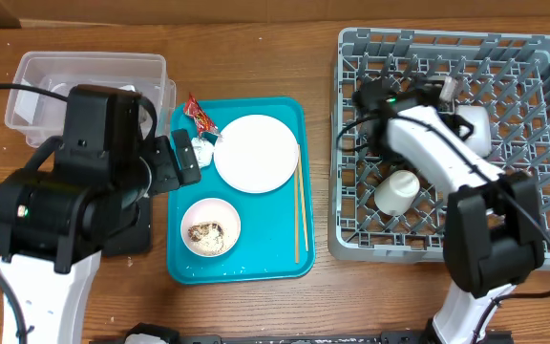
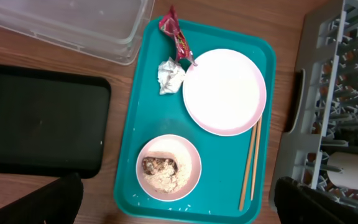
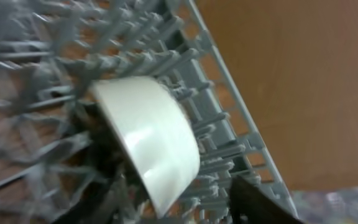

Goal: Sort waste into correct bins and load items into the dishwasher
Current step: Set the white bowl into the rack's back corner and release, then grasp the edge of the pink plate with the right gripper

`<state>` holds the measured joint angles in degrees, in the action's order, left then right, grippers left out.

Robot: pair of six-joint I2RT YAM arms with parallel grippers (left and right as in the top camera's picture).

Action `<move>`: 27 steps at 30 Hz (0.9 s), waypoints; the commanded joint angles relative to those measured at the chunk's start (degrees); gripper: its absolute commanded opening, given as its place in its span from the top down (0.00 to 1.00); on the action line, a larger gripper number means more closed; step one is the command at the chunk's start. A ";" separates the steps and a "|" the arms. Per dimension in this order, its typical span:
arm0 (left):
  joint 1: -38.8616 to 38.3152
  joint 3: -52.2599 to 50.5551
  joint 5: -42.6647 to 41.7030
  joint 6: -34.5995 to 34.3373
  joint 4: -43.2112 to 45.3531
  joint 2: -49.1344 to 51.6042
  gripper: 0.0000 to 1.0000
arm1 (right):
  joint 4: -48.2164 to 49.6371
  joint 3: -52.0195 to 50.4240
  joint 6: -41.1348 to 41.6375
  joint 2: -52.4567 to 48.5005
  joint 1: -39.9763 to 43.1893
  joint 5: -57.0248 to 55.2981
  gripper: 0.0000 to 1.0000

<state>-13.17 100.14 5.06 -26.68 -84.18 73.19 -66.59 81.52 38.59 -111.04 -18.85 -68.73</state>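
On the teal tray lie a red wrapper, a white tissue wad, a pale round plate, wooden chopsticks and a small pinkish bowl holding rice and brown scraps. My left gripper hangs open above the tray's left edge, holding nothing. In the grey rack a white cup lies on its side. A white bowl leans tilted among the pegs. My right gripper straddles its rim with the jaws apart and a gap at the right finger.
The clear tub stands at the back left. The black tray lies left of the teal tray, partly under my left arm. A few loose rice grains dot the teal tray's near edge. Bare wood separates tray and rack.
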 commanded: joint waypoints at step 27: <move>-0.13 0.92 4.48 -6.78 0.33 -9.75 0.00 | 17.46 3.65 4.04 5.51 -14.08 76.32 0.49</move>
<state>-13.17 100.12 4.03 -30.63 -83.35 69.60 -49.39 86.48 35.00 -104.99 -33.04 2.92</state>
